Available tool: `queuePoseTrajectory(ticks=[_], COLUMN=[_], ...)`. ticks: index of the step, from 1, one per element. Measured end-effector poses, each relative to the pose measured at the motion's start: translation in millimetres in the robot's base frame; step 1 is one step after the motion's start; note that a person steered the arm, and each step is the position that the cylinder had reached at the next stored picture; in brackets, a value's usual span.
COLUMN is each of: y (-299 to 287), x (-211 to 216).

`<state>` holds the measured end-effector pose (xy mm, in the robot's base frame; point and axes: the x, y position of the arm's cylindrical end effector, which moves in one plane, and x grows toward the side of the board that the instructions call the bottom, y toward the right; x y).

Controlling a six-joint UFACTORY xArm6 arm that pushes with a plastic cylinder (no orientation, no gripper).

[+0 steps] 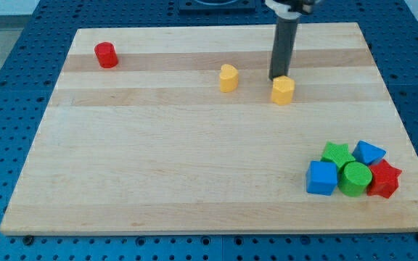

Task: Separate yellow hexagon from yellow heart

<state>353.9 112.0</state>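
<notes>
Yellow hexagon (283, 90) sits in the upper middle of the wooden board (194, 181), toward the view's right. Yellow heart (228, 77) is to its left, slightly higher in the view, with a clear strip of board between them; they are near but not touching.

My tip (276, 78) is down at the hexagon's top-left edge, touching or just off it; can't tell which. The rod has no jaws: nothing to open or close, nothing held. It only pushes.

Risks from here:
- Contact point is off-centre, at the block's upper-left corner. A push from there likely spins the hexagon or lets it slip off the tip instead of translating cleanly.
- A push toward the view's bottom right is the safe direction. Too long a stroke sends it toward the cluster at bottom right: blue cube (321, 178), green star (337, 154), green cylinder (355, 178), blue block (369, 152), red star (384, 178).
- If the tip swings round the wrong side, it drives the hexagon back toward the heart.
- Board's top edge is close; little room that way.

Red cylinder (106, 55) at top left is well apart, no concern.

Hexagon looks small, squat, flat-topped, upright, faceted sides. Should slide easily and rotate readily under an off-axis push.
</notes>
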Motion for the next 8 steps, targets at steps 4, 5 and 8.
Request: queuePoseTrajectory(ticks=[4, 5, 8], y=[32.3, 25.1, 15.3], x=[65.2, 22.3, 78.7])
